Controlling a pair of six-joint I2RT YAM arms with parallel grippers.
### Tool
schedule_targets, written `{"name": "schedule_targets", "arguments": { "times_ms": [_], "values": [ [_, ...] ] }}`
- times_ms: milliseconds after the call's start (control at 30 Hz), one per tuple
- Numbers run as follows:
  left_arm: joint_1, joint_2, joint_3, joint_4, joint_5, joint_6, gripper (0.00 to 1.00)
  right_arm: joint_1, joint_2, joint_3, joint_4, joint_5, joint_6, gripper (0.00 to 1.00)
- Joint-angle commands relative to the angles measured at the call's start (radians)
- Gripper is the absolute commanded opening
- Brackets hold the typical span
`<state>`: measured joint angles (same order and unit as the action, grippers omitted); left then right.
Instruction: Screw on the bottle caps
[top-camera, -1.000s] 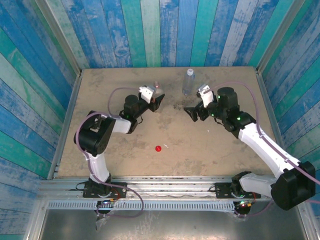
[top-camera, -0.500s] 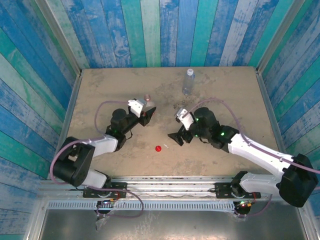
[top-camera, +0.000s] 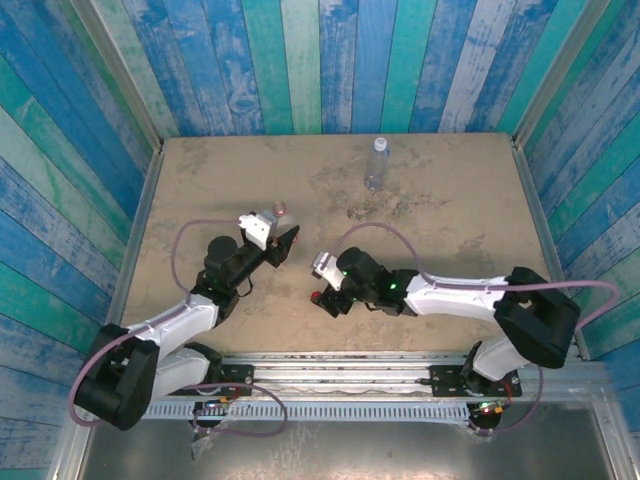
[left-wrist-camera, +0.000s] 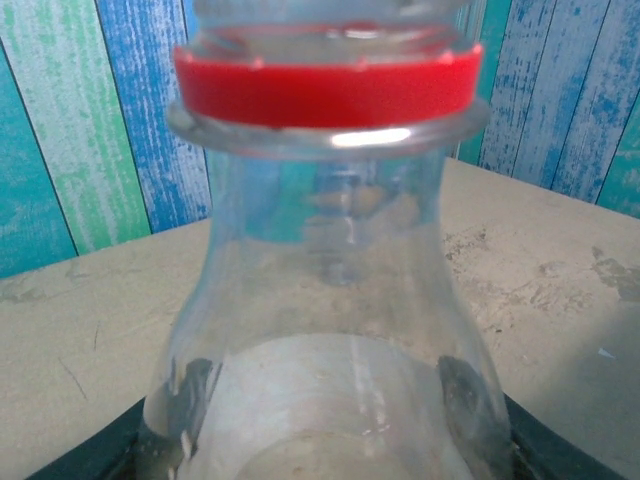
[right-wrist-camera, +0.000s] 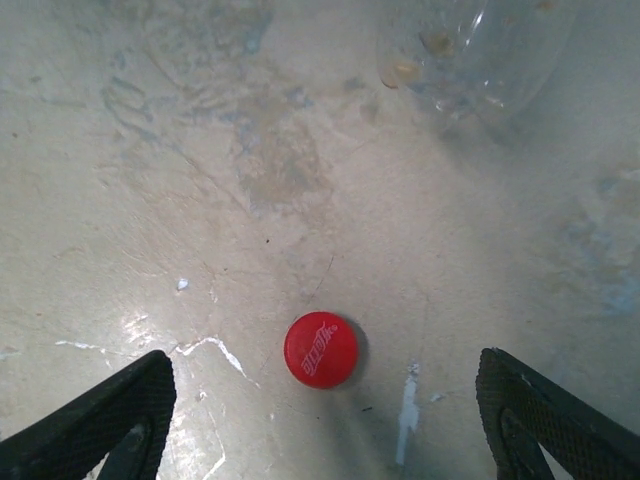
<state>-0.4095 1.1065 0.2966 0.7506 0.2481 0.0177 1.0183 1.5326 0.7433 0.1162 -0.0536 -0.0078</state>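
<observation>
Right claw (right-wrist-camera: 322, 415) first: its two black fingers (right-wrist-camera: 100, 425) are spread wide, one on each side of the small round red plastic cap (right-wrist-camera: 321, 350). They do not touch it. A second ago you had this claw far up the sandy brown table (top-camera: 450, 200), near the plain clear plastic bottle (top-camera: 376, 165) that stands alone at the far side. Now you have brought it down low over the cap.

Your left claw (left-wrist-camera: 325, 450) is pinching the other clear plastic bottle (left-wrist-camera: 330, 290), the one with a red ring (left-wrist-camera: 325, 90) round its neck. It has pulled that bottle closer to you. So I think grabbing the cap comes next, and no screwing has begun yet.

From above, the right claw hides most of the cap, and just a red speck peeks out. The right wrist camera shows the whole cap lying flat, with its writing facing up. The left wrist camera shows dark fingers pressed on both sides of the held bottle. From above you cannot see that squeeze.
</observation>
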Motion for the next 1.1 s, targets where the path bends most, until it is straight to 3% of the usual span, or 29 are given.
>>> {"name": "schedule_targets", "arguments": {
  "times_ms": [0, 267, 467, 1067],
  "values": [
    [-0.002, -0.041, -0.016, -0.031, -0.019, -0.01, 0.59, 0.008, 0.053, 0.026, 0.065, 0.042, 0.028, 0.75],
    [0.0, -0.05, -0.006, -0.057, -0.012, -0.002, 0.59, 0.012, 0.169, 0.061, 0.088, 0.021, 0.028, 0.72],
    [-0.001, -0.047, -0.017, -0.051, -0.012, -0.006, 0.59, 0.017, 0.22, 0.061, 0.1, 0.017, 0.028, 0.61],
    [-0.002, -0.016, -0.027, -0.048, 0.013, 0.001, 0.58, 0.03, 0.228, 0.013, 0.129, 0.053, 0.019, 0.43]
  ]
}}
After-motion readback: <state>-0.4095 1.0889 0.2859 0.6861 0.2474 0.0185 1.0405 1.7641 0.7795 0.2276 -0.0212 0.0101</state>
